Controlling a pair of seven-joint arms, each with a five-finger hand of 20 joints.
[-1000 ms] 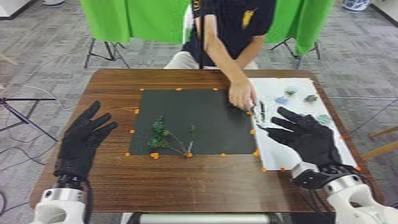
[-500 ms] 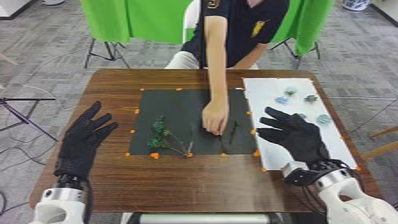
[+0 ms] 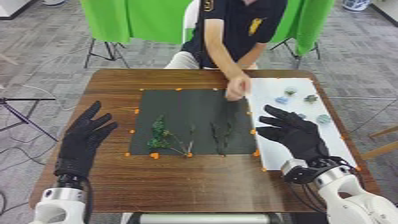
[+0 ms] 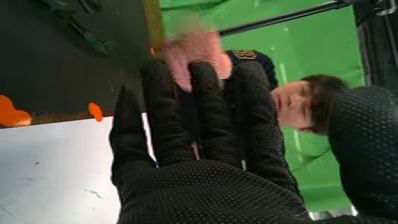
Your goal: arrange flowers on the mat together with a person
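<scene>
The left hand (image 3: 78,145) waits, fingers extended and spread, beside the black mat (image 3: 189,107), which bears a leafy sprig (image 3: 159,134) and dark stems (image 3: 217,139). Stem-laying seems in hand, the person's hand (image 3: 237,87) above the mat's far edge; next, the open-fingered, empty right hand (image 3: 302,142) probably needs a flower head (image 3: 323,119) from the white sheet (image 3: 268,89).

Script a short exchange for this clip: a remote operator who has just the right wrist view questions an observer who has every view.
Operator: I have the right hand in front of me, with the white sheet past it. Where is its counterpart?
Observer: The left hand is open, to the left of the black mat.
Operator: And is anything lying on that sheet?
Observer: Yes, several small round pieces, possibly flower heads, lie on its far half.
</scene>
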